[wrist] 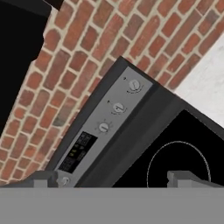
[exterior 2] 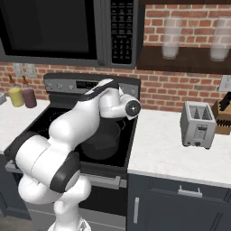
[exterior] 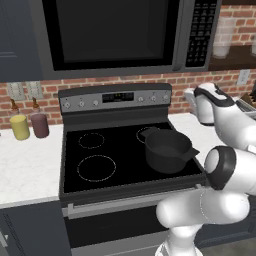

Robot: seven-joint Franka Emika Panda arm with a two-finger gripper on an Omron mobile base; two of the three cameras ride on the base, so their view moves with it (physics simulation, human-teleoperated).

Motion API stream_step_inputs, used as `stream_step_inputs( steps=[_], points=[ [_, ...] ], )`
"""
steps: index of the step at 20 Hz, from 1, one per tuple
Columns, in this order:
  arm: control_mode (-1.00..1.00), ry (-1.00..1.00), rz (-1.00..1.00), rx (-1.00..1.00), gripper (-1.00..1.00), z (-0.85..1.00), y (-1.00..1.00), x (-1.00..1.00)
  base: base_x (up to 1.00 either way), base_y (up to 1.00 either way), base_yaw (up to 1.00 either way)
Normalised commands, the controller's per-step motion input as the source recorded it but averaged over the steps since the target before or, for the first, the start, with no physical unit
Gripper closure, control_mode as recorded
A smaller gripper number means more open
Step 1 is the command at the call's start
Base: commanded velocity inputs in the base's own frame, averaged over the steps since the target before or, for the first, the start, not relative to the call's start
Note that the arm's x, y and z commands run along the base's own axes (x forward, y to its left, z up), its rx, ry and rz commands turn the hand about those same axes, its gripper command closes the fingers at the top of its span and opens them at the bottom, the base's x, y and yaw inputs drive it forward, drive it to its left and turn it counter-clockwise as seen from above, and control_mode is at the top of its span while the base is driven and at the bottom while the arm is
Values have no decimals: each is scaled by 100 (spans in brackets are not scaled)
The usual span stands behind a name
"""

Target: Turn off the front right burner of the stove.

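The stove (exterior: pixel 112 145) has a flat black glass top and a grey back panel (exterior: pixel 115 99) with small round knobs and a display. A dark pot (exterior: pixel 167 148) stands at the front right of the glass and hides the front right burner beneath it. In the hand view my gripper (wrist: pixel 113 178) is open with nothing between its fingertips (wrist: pixel 43 178). It faces the right half of the back panel (wrist: pixel 109 122). Three knobs (wrist: pixel 118 107) lie in a row beside the display (wrist: pixel 78 151). A thin white ring (wrist: pixel 179 166) shows on the glass below them.
A black microwave (exterior: pixel 115 35) hangs over the stove. Two jars, yellow (exterior: pixel 20 126) and purple (exterior: pixel 39 124), stand on the left counter. A toaster (exterior 2: pixel 197 124) and a knife block (exterior 2: pixel 223 113) are on the right counter (exterior 2: pixel 162 144). Brick wall runs behind.
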Motion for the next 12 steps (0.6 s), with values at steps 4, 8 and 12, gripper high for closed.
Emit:
stream_step_inputs(
  steps=[4, 8, 12],
  points=[
    [-100, 0, 0, -1, -100, -9, 0, 36, 0, 0, 0],
    [-100, 0, 0, -1, -100, -9, 0, 30, 0, 0, 0],
    [-100, -2, 0, -3, -100, -14, 0, 29, 0, 0, 0]
  ],
)
